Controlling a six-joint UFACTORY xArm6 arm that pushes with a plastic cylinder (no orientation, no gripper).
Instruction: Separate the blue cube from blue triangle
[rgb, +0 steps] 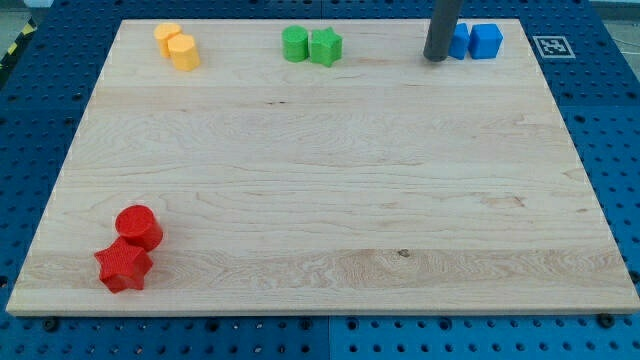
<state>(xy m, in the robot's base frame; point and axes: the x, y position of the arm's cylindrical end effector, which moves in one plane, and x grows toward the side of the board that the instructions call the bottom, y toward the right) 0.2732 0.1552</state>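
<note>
The blue cube (487, 41) sits near the board's top right corner. The blue triangle (459, 42) lies just left of it, touching or nearly touching, and is partly hidden by my rod. My tip (435, 58) rests on the board at the triangle's left edge, right against it. The rod rises out of the view's top.
Two yellow blocks (178, 46) sit together at the top left. A green cylinder (295, 44) and a green star (326, 46) sit together at the top middle. A red cylinder (138, 227) and a red star (123, 266) sit at the bottom left. The wooden board (320, 180) lies on a blue perforated table.
</note>
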